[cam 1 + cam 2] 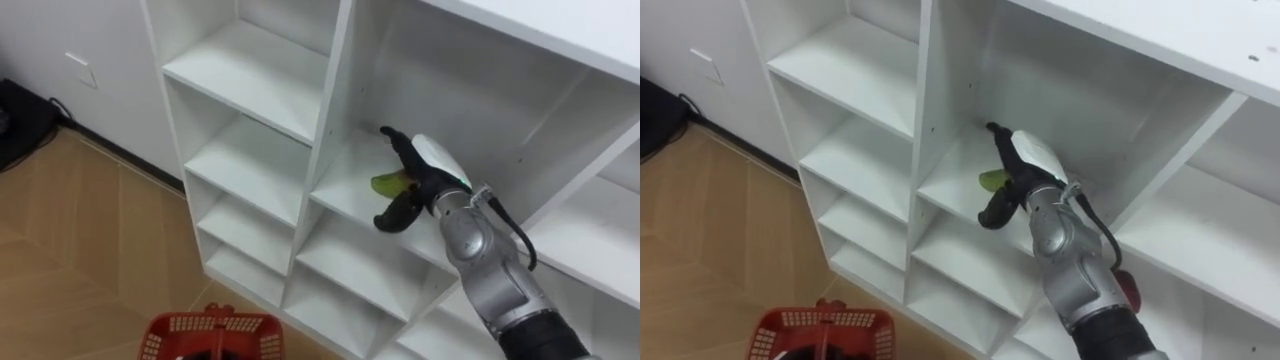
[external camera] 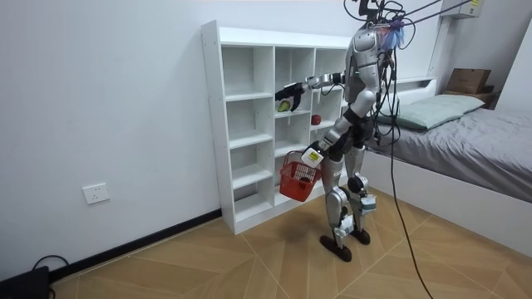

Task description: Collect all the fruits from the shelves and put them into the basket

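Green fruit [image 1: 388, 184] — smooth, rounded — sits between the right hand's open dark fingers, not yet grasped, inside the white closet's [image 1: 250, 75] boxy cell — one o'clock of the red mesh basket [image 1: 210, 335].

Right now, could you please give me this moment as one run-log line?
stage: picking | right hand: fingers open round small green fruit in white wooden shelf unit compartment | left hand: red plastic mesh basket hangs from it

The right hand [image 1: 422, 178] is black, with a smooth white cover over its back. Behind it the forearm is rounded silver-grey metal. A thin black cable loops beside the wrist, and the arm turns dark grey towards the elbow.
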{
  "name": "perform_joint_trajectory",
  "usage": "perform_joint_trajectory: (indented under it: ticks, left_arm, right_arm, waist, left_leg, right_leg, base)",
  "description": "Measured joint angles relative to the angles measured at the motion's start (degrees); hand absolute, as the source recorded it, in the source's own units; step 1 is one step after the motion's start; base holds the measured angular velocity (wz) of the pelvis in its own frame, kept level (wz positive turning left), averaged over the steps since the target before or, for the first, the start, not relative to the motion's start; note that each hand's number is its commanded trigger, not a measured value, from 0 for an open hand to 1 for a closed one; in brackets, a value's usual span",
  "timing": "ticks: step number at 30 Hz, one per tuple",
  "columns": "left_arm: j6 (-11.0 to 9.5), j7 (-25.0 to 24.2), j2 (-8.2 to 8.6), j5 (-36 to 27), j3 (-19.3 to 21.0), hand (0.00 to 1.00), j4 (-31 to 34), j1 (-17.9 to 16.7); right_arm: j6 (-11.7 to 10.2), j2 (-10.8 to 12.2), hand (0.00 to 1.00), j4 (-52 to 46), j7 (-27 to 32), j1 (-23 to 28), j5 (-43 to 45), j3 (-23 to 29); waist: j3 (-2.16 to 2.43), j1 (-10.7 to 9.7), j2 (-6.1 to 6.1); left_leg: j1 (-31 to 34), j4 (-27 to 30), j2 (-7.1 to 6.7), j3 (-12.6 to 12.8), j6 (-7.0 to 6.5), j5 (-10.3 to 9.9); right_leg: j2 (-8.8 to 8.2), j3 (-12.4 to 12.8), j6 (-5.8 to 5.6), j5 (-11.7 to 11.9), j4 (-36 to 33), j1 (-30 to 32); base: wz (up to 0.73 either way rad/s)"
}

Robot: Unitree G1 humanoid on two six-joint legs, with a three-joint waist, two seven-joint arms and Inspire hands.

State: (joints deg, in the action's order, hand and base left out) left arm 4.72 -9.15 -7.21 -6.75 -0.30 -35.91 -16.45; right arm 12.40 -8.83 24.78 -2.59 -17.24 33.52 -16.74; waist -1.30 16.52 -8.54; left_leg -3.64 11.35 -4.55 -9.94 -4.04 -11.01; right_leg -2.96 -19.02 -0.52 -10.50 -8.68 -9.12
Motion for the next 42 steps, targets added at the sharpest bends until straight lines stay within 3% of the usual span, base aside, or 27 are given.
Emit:
perform_joint_trajectory:
  ticks: [5,15,18,20,23,42]
  left_arm:
    - [0.38,0.21,-1.24,0.16,-0.04,1.00,0.00,-0.10]
    - [1.71,-0.40,-1.49,1.12,-0.01,1.00,1.18,0.66]
    - [2.15,-1.25,-2.11,2.51,-0.40,1.00,1.64,1.25]
    - [2.16,-1.83,-2.73,2.51,-0.75,1.00,1.88,1.40]
    - [2.16,-1.83,-2.99,2.59,-1.09,1.00,1.98,1.67]
    - [2.34,-2.86,-2.92,3.03,-1.06,1.00,2.36,1.66]
  right_arm:
    - [-0.14,-0.60,0.00,0.91,0.87,-0.18,-0.72,-0.13]
    - [-0.72,-1.49,0.00,7.53,3.27,-5.10,-4.31,-0.03]
    - [-1.69,-2.23,0.00,10.74,3.24,-7.75,-4.69,-0.02]
    - [-2.32,-2.24,0.00,11.67,3.25,-8.65,-5.05,-0.05]
    - [-2.84,-2.34,0.00,13.34,3.30,-9.81,-6.27,-0.01]
    - [-3.65,-4.26,0.00,15.06,3.82,-10.96,-10.85,0.11]
  waist:
    - [-0.09,0.74,-0.92]
    - [0.13,0.98,-1.35]
    - [-0.08,0.96,-1.78]
    - [-0.48,0.94,-2.19]
    - [-0.38,0.83,-2.74]
    - [-0.40,0.87,-2.71]
  left_leg:
    - [0.32,-0.02,0.07,0.31,-0.01,-0.01]
    - [2.92,1.04,-0.06,0.34,0.04,0.01]
    - [4.08,1.51,-0.05,0.44,0.20,0.11]
    - [4.30,1.68,0.05,0.42,0.25,0.15]
    - [5.25,2.21,-0.05,0.40,0.25,0.15]
    - [7.16,3.08,-0.07,0.30,0.26,0.17]
  right_leg:
    - [0.08,0.04,-0.01,0.01,-0.02,0.37]
    - [0.03,0.04,-0.01,0.02,-0.25,2.30]
    - [0.06,0.35,0.05,0.05,-0.57,3.40]
    - [0.10,0.35,0.06,0.05,-1.07,3.75]
    - [0.08,0.27,0.17,0.12,-1.07,4.37]
    - [0.07,-0.27,0.29,0.35,-1.10,5.88]
  base:
    - [-0.02]
    - [0.00]
    - [0.00]
    - [0.00]
    - [0.00]
    - [0.01]
